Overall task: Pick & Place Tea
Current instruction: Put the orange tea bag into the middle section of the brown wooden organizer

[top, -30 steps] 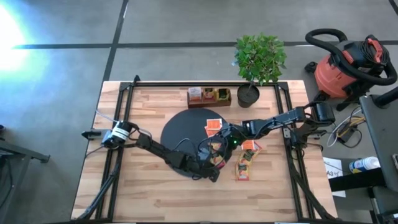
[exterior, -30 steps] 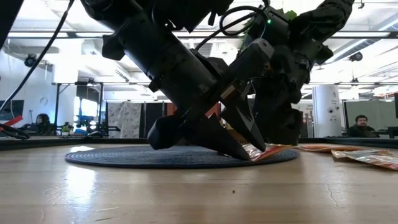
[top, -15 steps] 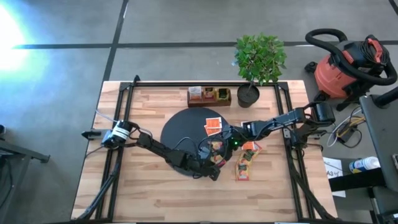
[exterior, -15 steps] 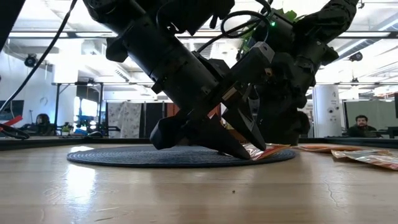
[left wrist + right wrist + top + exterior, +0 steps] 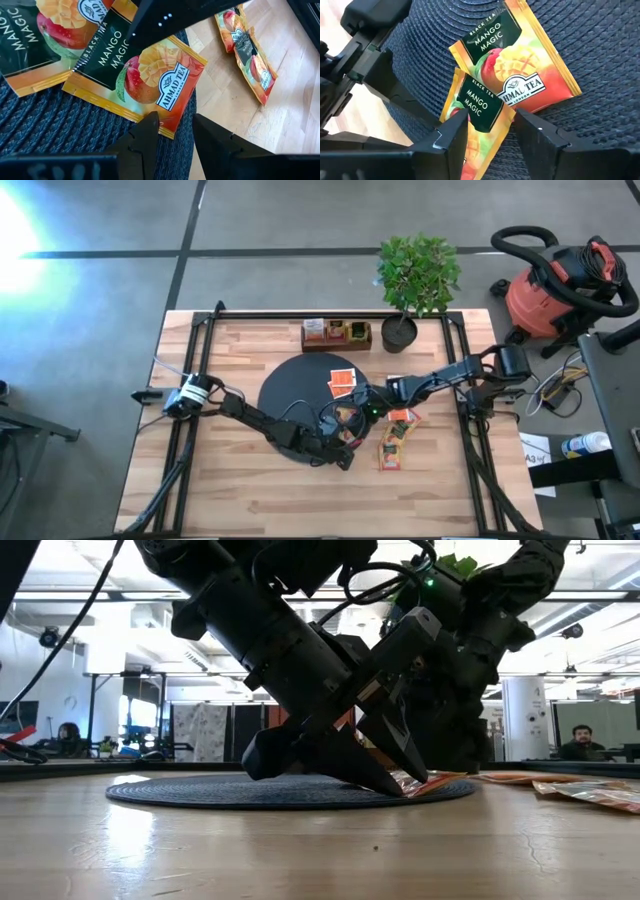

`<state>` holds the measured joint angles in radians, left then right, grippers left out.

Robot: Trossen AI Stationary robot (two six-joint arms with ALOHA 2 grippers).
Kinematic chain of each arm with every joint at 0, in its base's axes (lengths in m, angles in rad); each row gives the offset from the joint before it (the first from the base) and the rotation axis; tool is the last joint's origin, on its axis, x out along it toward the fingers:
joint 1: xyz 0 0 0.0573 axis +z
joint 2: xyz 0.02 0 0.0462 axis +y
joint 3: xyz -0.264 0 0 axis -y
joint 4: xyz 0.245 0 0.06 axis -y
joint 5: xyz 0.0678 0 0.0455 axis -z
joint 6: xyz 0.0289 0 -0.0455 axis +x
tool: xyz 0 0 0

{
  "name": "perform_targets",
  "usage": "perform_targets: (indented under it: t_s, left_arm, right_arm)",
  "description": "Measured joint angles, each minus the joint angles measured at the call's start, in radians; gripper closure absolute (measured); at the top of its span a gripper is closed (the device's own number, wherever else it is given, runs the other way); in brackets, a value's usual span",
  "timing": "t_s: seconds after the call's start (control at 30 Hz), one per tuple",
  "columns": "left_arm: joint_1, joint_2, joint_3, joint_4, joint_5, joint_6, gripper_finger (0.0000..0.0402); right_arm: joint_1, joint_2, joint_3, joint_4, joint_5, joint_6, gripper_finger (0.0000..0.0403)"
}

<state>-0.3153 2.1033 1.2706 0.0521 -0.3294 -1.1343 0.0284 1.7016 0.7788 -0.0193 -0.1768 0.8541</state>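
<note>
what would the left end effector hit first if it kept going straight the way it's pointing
Most likely the mango tea sachet lying on the black mat: its corner sits just ahead of the open left end effector, between its fingers. Depth is hard to judge, so the fingertips might touch the mat first.

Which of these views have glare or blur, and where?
High view: a bright glare washes out the floor at the top left corner. Low view: the near table is soft. Left wrist view: its fingers are blurred; the tea sachet print reads sharply.
</note>
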Motion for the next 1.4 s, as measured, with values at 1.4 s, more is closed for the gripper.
perform_targets:
  t_s: [1.4]
  left_arm:
    - [-0.001, -0.14, -0.001, -0.097, -0.18, 0.068, 0.0275]
  right_arm:
    - [-0.016, -0.188, 0.001, -0.132, 0.065, -0.2, 0.0394]
